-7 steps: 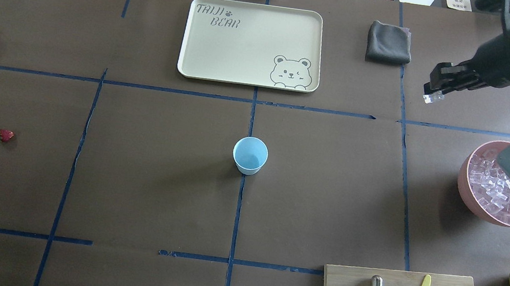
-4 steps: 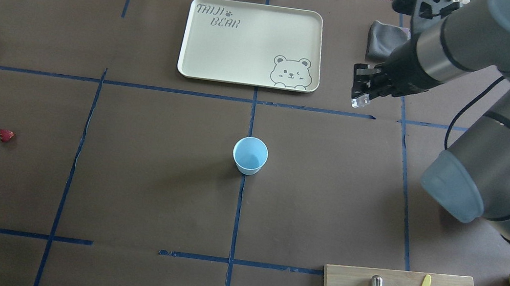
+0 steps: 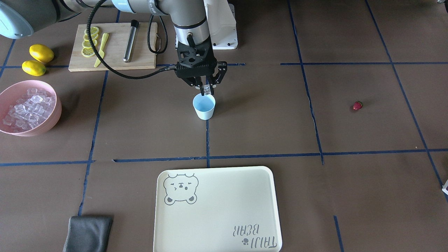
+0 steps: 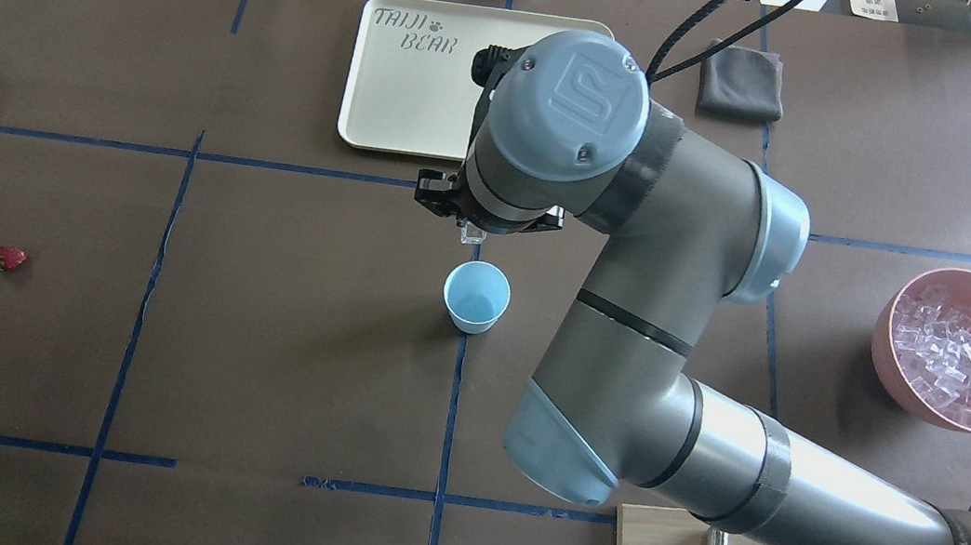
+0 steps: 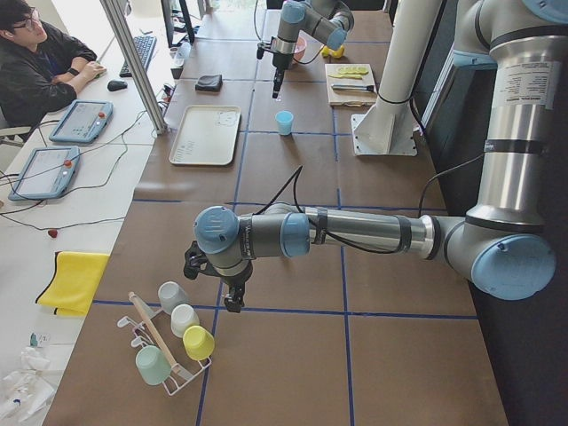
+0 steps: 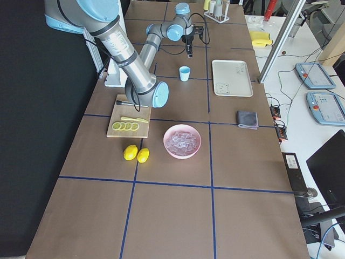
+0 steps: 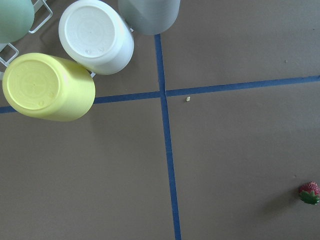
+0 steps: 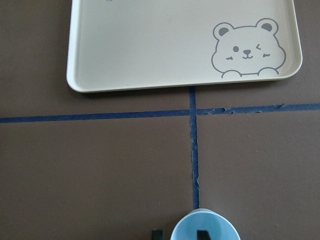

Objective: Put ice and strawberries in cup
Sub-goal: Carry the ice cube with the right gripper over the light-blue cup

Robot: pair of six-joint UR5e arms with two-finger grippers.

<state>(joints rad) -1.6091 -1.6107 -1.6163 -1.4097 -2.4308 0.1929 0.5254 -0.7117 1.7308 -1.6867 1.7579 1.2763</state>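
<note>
We see a brown surface (image 4: 250, 354) marked off by blue tape lines. The right arm (image 4: 640, 237) reaches across it to the middle, while the left arm (image 5: 355, 231) hovers high over its own end, beside a rack of upturned cups (image 5: 177, 342). A cream tray (image 4: 405, 102) with a bear drawing sits on the side away from the robot, empty. Near the robot's base a wooden cutting board (image 3: 115, 45) carries lemon slices, a yellow knife and a metal rod. The pink bowl (image 3: 56, 115) on the robot's right holds the ice (image 3: 28, 108) in a pile, with two lemons (image 3: 41, 52) between it and the board. A grey cloth (image 3: 87, 233) lies beside the tray. The cup (image 3: 204, 112) stands upright at the centre, on a tape line. The right fingers (image 8: 157, 235) hang over it, pinching one ice cube (image 3: 208, 90) above its rim. The strawberry (image 3: 357, 105) lies alone, well apart on the robot's left. We cannot tell how the left fingers (image 5: 235, 302) are set
</note>
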